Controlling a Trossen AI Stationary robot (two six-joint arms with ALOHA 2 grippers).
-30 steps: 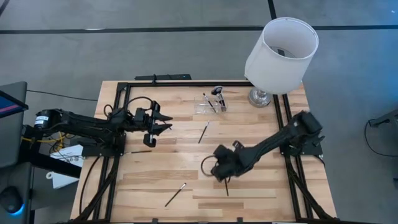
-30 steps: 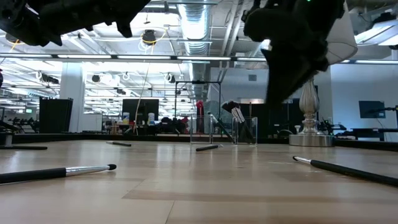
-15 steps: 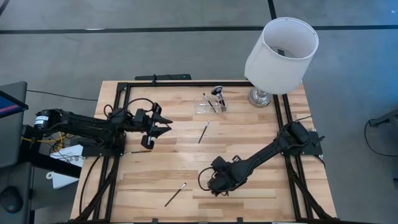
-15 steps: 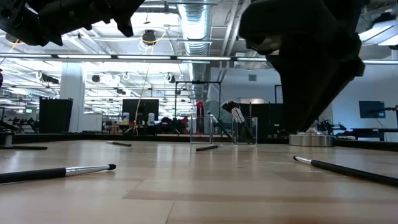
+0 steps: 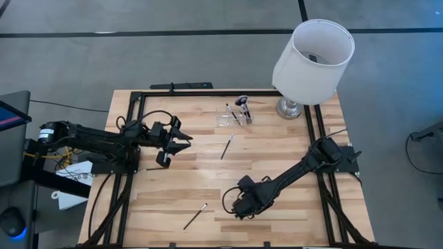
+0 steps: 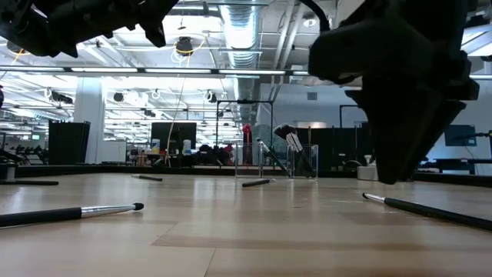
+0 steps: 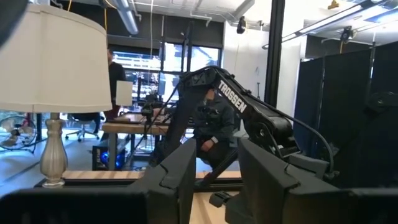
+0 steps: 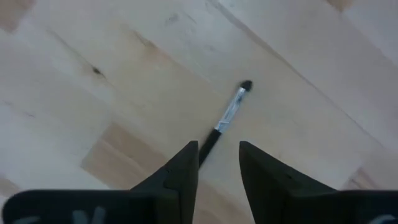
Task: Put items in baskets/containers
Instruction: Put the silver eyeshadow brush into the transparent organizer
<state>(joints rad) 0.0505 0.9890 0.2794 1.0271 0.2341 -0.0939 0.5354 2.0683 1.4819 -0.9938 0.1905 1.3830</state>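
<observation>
Wooden planks make up the table [image 5: 277,149], framed by a black rail, and from my remote station I note the following. My right gripper [image 5: 239,209] is low over the near centre of the table, pointing down; in the right wrist view its two dark fingers [image 8: 183,171] stand a narrow gap apart with a makeup brush [image 8: 227,118] lying on the wood directly between and ahead of them, handle end running in under the gap, nothing clamped. My left gripper [image 5: 181,136] hangs above the left side of the table, level, fingers [image 7: 177,174] parted a narrow gap and holding nothing. The clear organizer [image 5: 234,117] sits at the far centre of the table, just beside the base of the white lamp [image 5: 313,52], with several brushes leaning inside it. One dark brush [image 5: 226,146] lies loose on the table near the organizer. A silver-ferruled brush [image 5: 195,216] lies at the near left, well apart from the organizer. In the low view a further black brush [image 6: 430,211] rests on the wood at the right. A seated person [image 7: 214,124] shows beyond the table in the left wrist view.
</observation>
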